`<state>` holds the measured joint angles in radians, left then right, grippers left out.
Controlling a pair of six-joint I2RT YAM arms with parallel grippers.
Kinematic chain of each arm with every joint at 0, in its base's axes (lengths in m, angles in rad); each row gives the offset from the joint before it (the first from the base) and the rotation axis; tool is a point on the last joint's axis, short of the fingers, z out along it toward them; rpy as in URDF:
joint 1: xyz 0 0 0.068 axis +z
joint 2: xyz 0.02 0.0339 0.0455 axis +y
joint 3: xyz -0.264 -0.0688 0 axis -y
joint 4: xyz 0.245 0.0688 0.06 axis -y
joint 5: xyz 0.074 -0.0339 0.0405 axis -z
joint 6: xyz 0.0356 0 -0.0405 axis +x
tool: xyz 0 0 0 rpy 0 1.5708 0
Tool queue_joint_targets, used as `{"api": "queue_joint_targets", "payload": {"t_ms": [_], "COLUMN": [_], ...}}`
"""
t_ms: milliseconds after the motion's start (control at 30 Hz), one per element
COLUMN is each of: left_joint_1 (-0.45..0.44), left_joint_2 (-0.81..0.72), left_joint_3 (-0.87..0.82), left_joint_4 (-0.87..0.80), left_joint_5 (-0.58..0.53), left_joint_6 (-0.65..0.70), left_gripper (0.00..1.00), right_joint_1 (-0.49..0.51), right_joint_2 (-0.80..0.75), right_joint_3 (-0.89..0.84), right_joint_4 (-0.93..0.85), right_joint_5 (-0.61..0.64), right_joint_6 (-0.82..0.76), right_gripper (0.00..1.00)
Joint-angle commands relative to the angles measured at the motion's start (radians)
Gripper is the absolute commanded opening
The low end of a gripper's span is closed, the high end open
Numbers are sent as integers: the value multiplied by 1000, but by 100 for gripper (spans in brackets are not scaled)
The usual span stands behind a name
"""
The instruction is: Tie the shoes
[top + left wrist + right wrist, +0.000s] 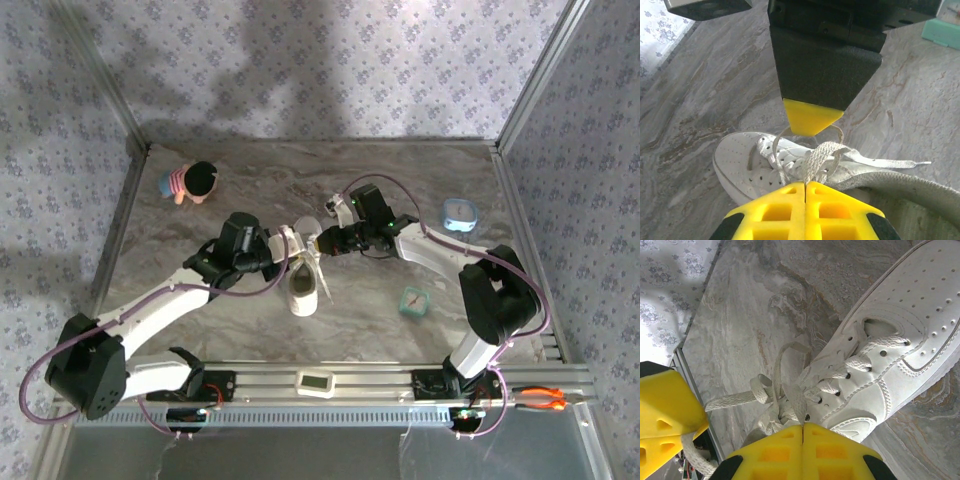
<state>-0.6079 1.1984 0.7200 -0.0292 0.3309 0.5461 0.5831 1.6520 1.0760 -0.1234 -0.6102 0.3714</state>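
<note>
A white low-top sneaker (304, 292) lies on the marble table, toe toward the back. Both grippers meet just above its laces. My left gripper (805, 184) is shut on a folded loop of white lace (822, 154) rising from the shoe (742, 159). Right in front of it hangs the right gripper's yellow tip (812, 118). My right gripper (803, 427) is shut on another flat strand of lace (799, 402) beside the eyelets of the shoe (900, 355). The left gripper's yellow fingers (665, 410) sit at that view's left edge. From above, the left gripper (291, 246) and right gripper (319, 243) nearly touch.
A small doll (190, 182) with black hair lies at the back left. A blue clock (459, 212) stands at the back right, and a teal clock (413, 301) lies right of the shoe. Orange pliers (545, 398) rest on the front rail.
</note>
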Motion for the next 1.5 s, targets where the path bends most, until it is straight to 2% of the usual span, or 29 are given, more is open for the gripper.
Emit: {"api": "queue_joint_targets", "payload": {"t_ms": [0,300,733,1133,1233,1400,1467], "left_joint_1": [20,43,45,49,51,50,50], "left_joint_2": [-1,58,214,318,332,334,333], "left_joint_3": [-14,11,103,153,154,146,144], "left_joint_4": [79,110,71,-2,3,13,3], "left_joint_5": [86,125,175,103,98,118,128], "left_joint_6": [-83,-168,-238,-281,-305,-311,-305], "left_gripper": [0,0,0,0,0,0,0], "right_joint_1": [7,7,6,22,32,31,25], "right_joint_2": [-24,-52,-92,-69,-57,-42,-37], "right_joint_3": [3,-19,-62,-74,-78,-106,-117], "right_joint_4": [1,25,96,137,147,186,194], "right_joint_5": [-1,4,-32,-90,-113,-135,-138], "right_joint_6": [-24,-23,-12,-11,-17,-15,-20], "right_gripper": [0,0,0,0,4,21,31]}}
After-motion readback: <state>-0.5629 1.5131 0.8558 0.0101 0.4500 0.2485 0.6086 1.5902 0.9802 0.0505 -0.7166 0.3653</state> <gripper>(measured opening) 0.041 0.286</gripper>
